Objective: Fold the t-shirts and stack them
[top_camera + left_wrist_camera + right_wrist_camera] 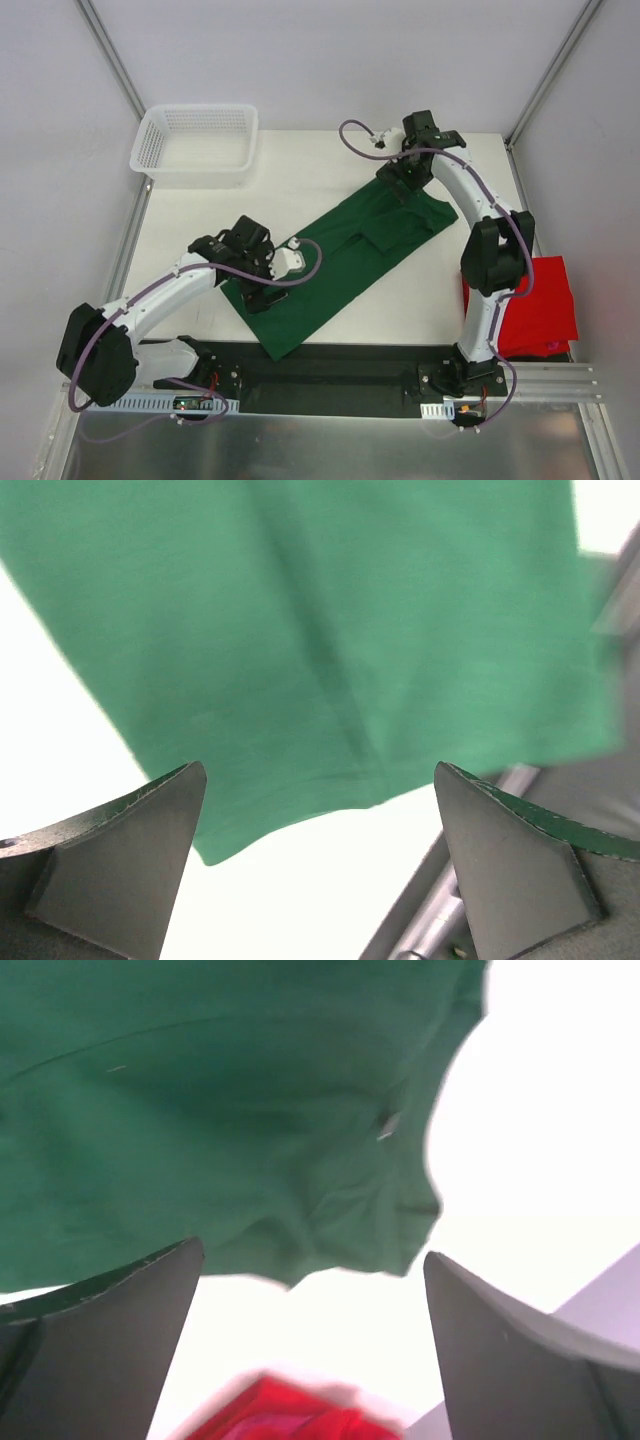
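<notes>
green t-shirt (340, 262): dark forest green, soft matte knit. It's laid out as a long strip running diagonally from about 7 o'clock to 1 o'clock across the middle of the bench. A smaller flap sits on top near the 1 o'clock end, and a crease line runs along the length.
red t-shirt (542, 305): bright red, same soft cloth, in a flat squarish heap at the 4 o'clock corner. It's partly behind the right arm and well apart from the green one.
left claw (262, 296): fingers spread wide, nothing between them, sitting over the 7 o'clock end of the green t-shirt. The wrist view shows the hem edge right between the dark wedge-shaped tips. Can't tell if it's touching the cloth.
right claw (396, 182): also wide apart and pinching nothing, over the rumpled 1 o'clock end.
basket (196, 146): white plastic mesh, rectangular, with a flared rim, up at the 11 o'clock corner.
bench (290, 195): plain white, smooth and matte.
base plate (330, 365): black strip along the 6 o'clock edge, both arms bolted to it.
walls (320, 60): pale grey panels.
frame posts (110, 50): thin silver metal, slanting up at 11 and 1 o'clock.
</notes>
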Controlling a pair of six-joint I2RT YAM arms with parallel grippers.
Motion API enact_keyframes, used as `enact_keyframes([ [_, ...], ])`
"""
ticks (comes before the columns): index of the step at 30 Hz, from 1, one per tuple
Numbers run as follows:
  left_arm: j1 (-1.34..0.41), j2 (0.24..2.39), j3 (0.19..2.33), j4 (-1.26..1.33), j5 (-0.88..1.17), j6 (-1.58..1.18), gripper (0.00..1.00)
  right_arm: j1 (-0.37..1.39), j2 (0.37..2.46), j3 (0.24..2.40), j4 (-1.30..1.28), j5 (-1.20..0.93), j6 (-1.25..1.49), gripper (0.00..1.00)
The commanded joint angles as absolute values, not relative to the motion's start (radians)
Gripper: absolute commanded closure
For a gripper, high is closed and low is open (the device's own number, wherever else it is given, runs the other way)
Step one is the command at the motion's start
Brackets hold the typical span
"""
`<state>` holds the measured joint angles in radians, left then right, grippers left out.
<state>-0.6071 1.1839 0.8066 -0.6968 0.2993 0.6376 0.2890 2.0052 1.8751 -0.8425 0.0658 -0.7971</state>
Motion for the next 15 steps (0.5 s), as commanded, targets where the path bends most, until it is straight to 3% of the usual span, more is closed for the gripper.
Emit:
enact_keyframes([
  [1, -0.528, 1.261, 0.831, -0.548, 0.143, 0.609, 0.01, 0.327, 1.956, 1.760, -0.928, -0.074, -0.736, 0.04],
  [8, -0.450, 1.440, 0.900, -0.332, 0.005, 0.588, 0.01, 0.350, 1.921, 1.600, -0.725, -0.006, -0.730, 0.04],
  [15, -0.419, 1.519, 0.924, -0.279, -0.037, 0.607, 0.01, 0.328, 1.945, 1.710, -0.621, 0.124, -0.773, 0.04],
])
